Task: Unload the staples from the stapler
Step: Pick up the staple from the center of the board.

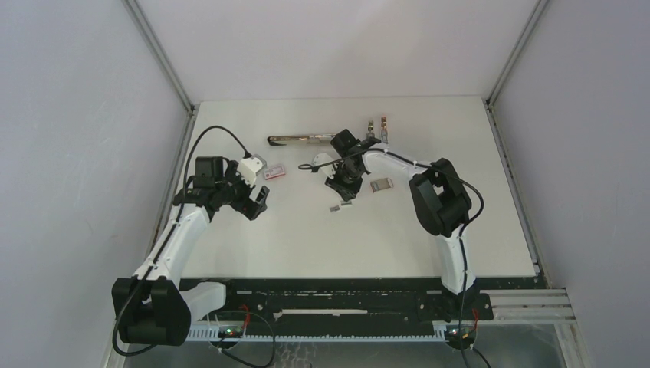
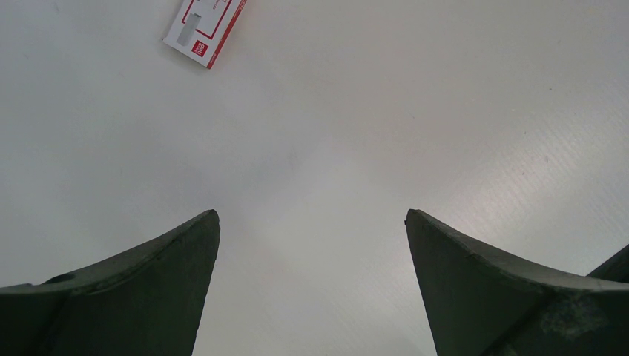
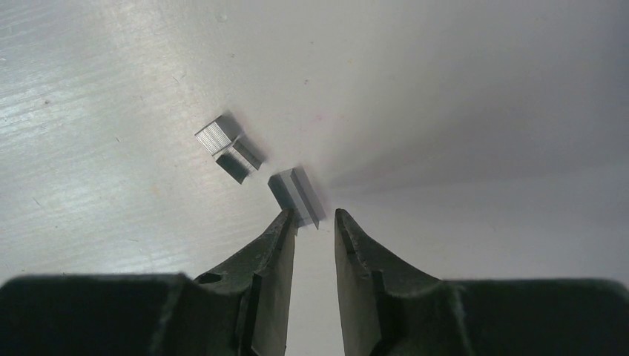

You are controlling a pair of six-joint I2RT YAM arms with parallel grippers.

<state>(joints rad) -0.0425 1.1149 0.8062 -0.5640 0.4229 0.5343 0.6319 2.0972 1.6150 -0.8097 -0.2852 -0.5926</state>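
**Table** (image 1: 475,230): flat white work surface carrying every item below.

**Right gripper** (image 3: 315,215): dark, two-fingered, reached out to mid-table and tipped down close to the surface. The jaws stand narrowly parted with bare table showing in the gap. Nothing is visibly clamped. The low, nearly closed set suits a very thin object.

**Left gripper** (image 2: 311,219): dark, two-fingered, spread fully wide over bare table at the left and holding nothing. It is probably parked out of the working area.

**Long silver metal stapler** (image 1: 300,139): lies swung open flat at the far middle, just beyond the right gripper. It is likely left open so that the magazine is exposed for emptying.

**Small pink-and-white rectangular box** (image 2: 204,26): lies flat just beyond the left gripper, untouched.

**Short silver-grey staple strip** (image 3: 297,194): lies on the table, out of the stapler. Its near end sits at the mouth of the right gripper's jaws, against the tip of the left-hand finger (image 3: 285,222).

**Broken silver-grey staple pieces** (image 3: 226,144): lie just beyond that strip and to its left, apart from the fingers.

**Wider grey staple block** (image 1: 381,184): lies on the table to the right of the right gripper.
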